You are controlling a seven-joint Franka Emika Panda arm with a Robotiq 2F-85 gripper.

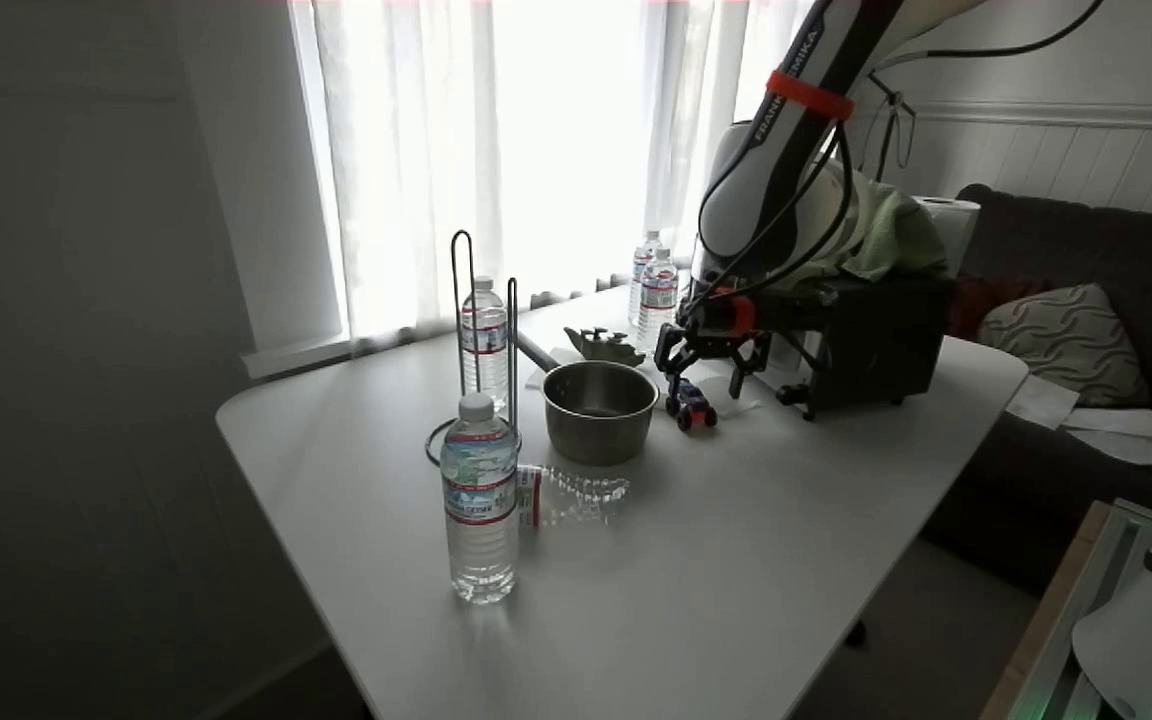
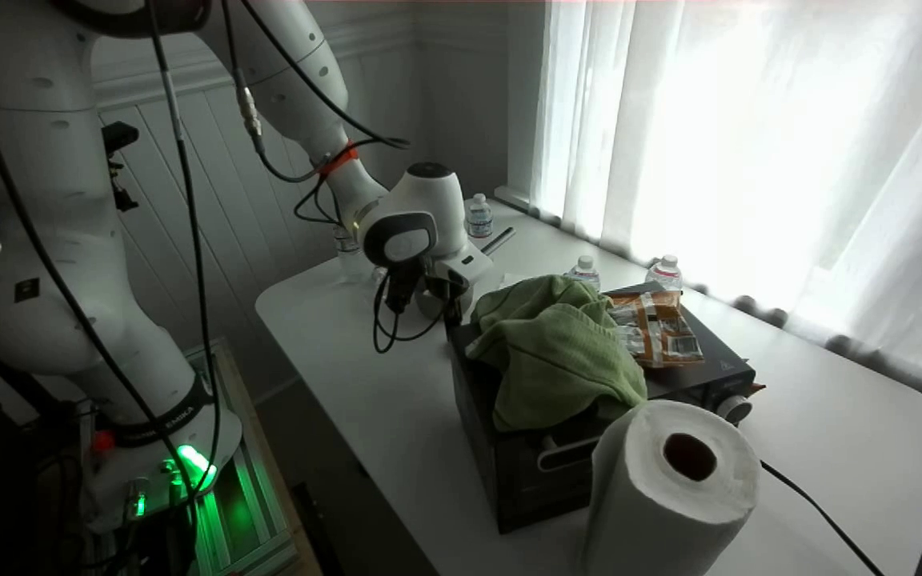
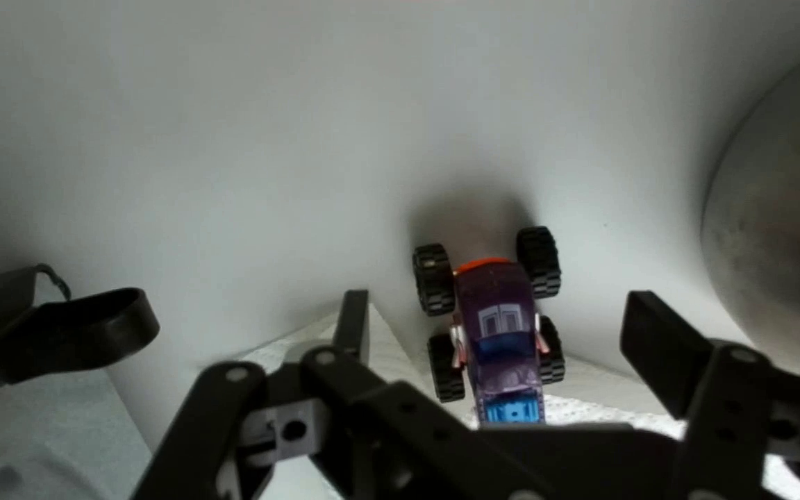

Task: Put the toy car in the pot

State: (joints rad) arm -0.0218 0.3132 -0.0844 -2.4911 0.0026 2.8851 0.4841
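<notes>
The tabletop [image 1: 696,600] is holding four upright bottles [image 1: 481,500], one pot [image 1: 598,430] and, near one spread gripper [image 1: 707,387], one toy car [image 3: 499,326].

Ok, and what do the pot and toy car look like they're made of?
The pot looks like satin metal, perhaps steel: silvery grey with a soft sheen. The toy car seems plastic, slightly shiny on its purple body; its matte, treaded tires could be rubber or plastic.

Daylight glares white through the curtain [image 1: 416,165], the wall [image 1: 86,270] beside it dim.
</notes>
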